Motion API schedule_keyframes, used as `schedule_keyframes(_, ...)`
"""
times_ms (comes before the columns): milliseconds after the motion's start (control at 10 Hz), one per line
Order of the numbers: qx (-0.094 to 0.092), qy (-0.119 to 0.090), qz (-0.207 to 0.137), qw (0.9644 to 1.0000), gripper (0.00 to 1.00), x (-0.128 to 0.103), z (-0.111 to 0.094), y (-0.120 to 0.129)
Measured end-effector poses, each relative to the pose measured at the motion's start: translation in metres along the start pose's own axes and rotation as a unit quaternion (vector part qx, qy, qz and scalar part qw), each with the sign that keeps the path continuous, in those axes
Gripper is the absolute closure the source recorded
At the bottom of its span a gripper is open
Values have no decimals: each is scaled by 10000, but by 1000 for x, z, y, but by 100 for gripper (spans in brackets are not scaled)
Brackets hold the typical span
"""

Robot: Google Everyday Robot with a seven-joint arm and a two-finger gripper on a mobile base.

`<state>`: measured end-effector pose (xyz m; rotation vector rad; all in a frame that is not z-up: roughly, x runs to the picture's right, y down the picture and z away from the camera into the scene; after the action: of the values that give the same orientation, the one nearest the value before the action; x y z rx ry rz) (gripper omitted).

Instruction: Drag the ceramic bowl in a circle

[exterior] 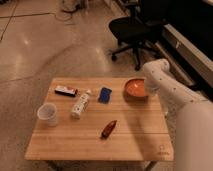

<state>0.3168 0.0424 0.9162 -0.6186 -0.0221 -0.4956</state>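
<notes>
The ceramic bowl (134, 88) is orange-red, wide and shallow. It sits near the far right edge of the wooden table (75, 145). My white arm reaches in from the right. My gripper (145, 91) is at the bowl's right rim, mostly hidden behind the white wrist. I cannot tell whether it is touching the rim.
On the table are a white cup (47, 114) at the left, a white bottle (81, 104) lying down, a blue packet (105, 94), a black and red packet (66, 90) and a red-brown item (108, 128) near the middle. A black office chair (132, 30) stands beyond the table.
</notes>
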Motion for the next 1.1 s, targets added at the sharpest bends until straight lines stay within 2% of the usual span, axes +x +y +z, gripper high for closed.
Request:
schedule_keyframes(300, -202, 18, 251, 9995, 100, 17, 4, 36)
schedule_keyframes(600, -372, -68, 354, 9987, 100, 18, 2, 72)
schedule_keyframes(700, -399, -136, 336, 9985, 100, 14, -3, 83)
schedule_keyframes(900, -330, -328, 143, 9988, 100, -7, -13, 84)
schedule_keyframes(1100, -227, -618, -203, 9976, 96, -40, -22, 79)
